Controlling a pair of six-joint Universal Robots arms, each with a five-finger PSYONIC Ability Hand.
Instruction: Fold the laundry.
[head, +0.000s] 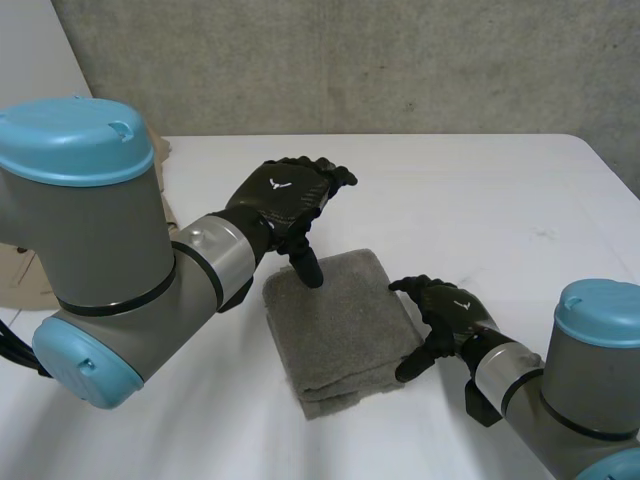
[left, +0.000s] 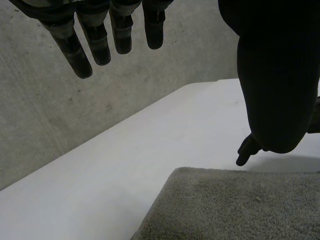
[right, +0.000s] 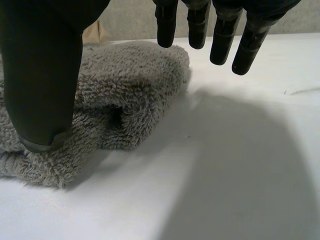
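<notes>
Folded grey towel (head: 335, 330) lies mid-worktop (head: 480, 190). Over its far left corner, left hand (head: 280, 198): fingers straight, thumb pointing down. At its right edge, right hand (head: 452, 312): fingers spread, thumb against the towel.

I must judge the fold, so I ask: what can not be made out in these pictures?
- Whether the left robot hand touches the towel: its thumb covers the contact spot, head and left wrist views.
- Towel edge beneath the right robot hand: the thumb hides it, right wrist view.
- Brown thing at the table's left side: the left arm hides most of it, head view.
</notes>
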